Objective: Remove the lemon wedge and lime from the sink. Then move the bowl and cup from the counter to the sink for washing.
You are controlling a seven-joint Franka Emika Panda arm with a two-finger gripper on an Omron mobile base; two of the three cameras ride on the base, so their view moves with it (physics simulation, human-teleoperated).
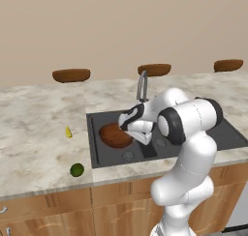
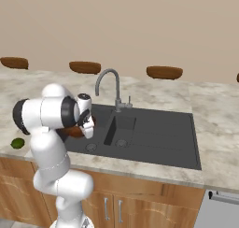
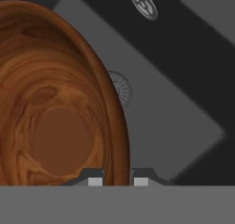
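Observation:
The reddish-brown wooden bowl point(image 1: 115, 135) point(image 2: 73, 131) is within the left basin of the dark grey sink point(image 1: 227, 136) point(image 2: 154, 138). My gripper point(image 1: 128, 128) point(image 2: 87, 125) point(image 3: 117, 179) is shut on the bowl's right rim, one finger inside the wall and one outside. The bowl point(image 3: 55, 117) is upright and empty, and I cannot tell whether it rests on the basin floor point(image 3: 174, 122). The yellow lemon wedge point(image 1: 69, 132) and the dark green lime point(image 1: 76, 170) point(image 2: 17, 143) lie on the counter left of the sink. The cup is out of view.
The curved grey faucet point(image 1: 142, 85) point(image 2: 107, 80) rises behind the sink, close above my hand. A round drain point(image 3: 120, 87) sits beside the bowl. Brown stool tops point(image 1: 71, 75) point(image 2: 164, 72) line the counter's far side. Wooden cabinets point(image 2: 116, 208) run below.

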